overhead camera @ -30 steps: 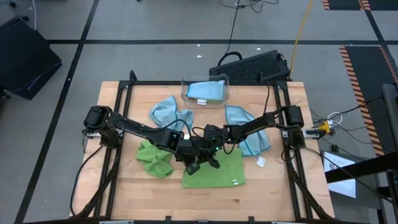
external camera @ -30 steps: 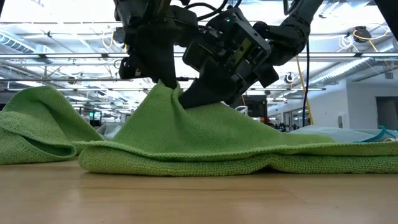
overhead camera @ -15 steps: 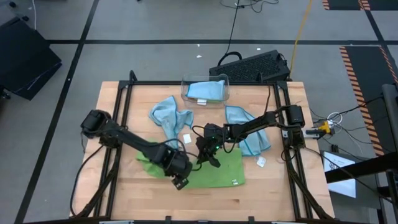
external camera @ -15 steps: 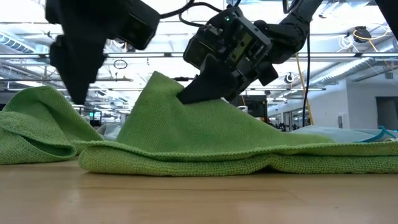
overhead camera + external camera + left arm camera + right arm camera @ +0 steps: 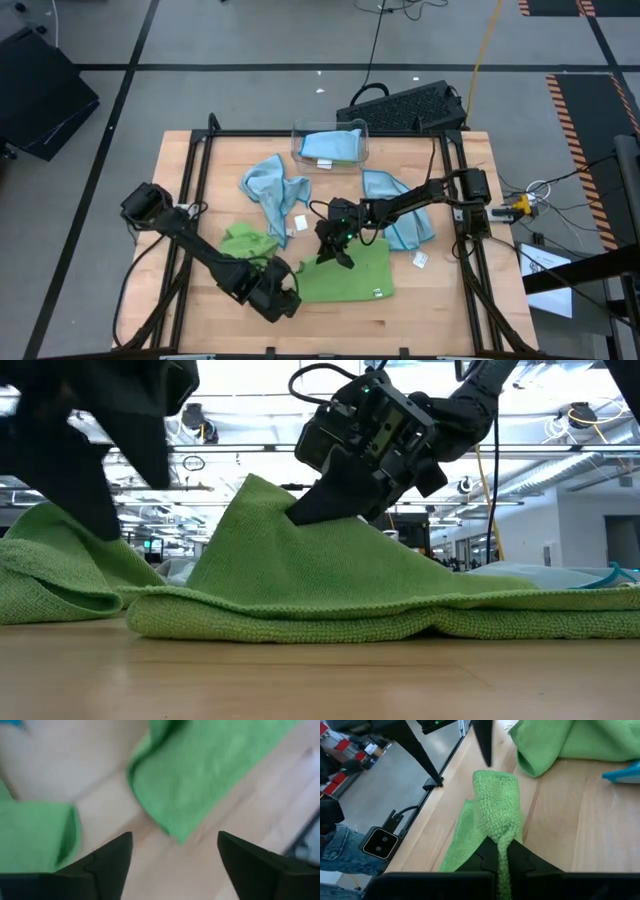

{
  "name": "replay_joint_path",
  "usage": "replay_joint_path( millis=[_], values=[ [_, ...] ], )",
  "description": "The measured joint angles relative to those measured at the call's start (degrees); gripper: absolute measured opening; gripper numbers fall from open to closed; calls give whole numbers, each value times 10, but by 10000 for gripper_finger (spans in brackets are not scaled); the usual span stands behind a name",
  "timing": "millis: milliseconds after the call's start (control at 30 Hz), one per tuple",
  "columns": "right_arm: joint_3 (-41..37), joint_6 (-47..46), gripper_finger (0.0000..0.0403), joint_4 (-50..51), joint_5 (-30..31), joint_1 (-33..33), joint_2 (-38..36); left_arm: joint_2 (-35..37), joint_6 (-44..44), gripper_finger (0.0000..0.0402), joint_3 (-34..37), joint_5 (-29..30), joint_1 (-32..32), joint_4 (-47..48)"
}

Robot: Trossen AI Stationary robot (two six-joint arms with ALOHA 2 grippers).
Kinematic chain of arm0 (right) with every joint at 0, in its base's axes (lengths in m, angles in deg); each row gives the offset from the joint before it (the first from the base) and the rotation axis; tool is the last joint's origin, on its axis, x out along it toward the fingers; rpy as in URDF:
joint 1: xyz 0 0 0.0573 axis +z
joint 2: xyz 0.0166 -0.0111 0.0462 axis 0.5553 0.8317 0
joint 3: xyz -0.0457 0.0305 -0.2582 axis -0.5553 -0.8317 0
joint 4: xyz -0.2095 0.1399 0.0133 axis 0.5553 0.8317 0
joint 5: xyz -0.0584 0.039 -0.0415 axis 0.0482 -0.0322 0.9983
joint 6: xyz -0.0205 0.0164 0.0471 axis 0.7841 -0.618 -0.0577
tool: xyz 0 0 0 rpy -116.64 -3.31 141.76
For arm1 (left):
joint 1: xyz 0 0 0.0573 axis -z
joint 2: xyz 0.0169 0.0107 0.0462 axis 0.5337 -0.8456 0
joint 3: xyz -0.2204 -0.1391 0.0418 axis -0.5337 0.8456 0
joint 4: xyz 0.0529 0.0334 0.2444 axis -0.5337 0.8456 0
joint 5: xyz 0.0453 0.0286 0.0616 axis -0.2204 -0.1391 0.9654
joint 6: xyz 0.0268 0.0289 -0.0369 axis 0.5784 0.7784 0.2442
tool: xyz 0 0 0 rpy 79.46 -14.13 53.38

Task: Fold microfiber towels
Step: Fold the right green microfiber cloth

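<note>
While the right gripper (image 5: 330,256) pinches a raised fold of the flat green towel (image 5: 350,275), its fingers (image 5: 485,860) are clenched tight on the cloth, with a ridge of green pile squeezed up between them in the right wrist view. From the low view the same gripper (image 5: 305,510) lifts that fold into a peak above the rest of the towel (image 5: 380,595), which lies spread on the desk (image 5: 320,680).

Near the front edge of the desk (image 5: 200,310), the left gripper (image 5: 283,303) sits just beside the towel's left corner. Its fingers (image 5: 107,865) stand spread wide apart and released, with nothing between them; the left wrist view shows only bare wood in the gap, the corner of the flat towel (image 5: 200,775) beyond, and part of a crumpled green towel (image 5: 35,837) to one side.

Only the high view lays out the other cloths: the crumpled green towel (image 5: 245,243) left of the flat one, a bunched light blue towel (image 5: 272,187) behind it, another light blue towel (image 5: 395,215) under the right arm, and a third blue towel (image 5: 330,147) inside a clear plastic bin (image 5: 297,150) at the back of the desk. The low view adds the crumpled towel (image 5: 55,565) as a mound at the left, partly hidden by the dark left arm. A person's jeans show at the edge of the right wrist view.
</note>
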Motion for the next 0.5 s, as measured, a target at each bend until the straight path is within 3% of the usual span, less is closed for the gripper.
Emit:
replay_joint_path(
  millis=[100,200,500],
  values=[
    [0,0,0,3,0,-13,-9,0,-9,331,19,48,2,6],
    [0,-1,0,15,1,-34,-15,0,-9,348,42,53,-4,-3],
    [-1,16,0,90,1,-119,-35,0,1,345,84,62,-49,-59]
  ],
)
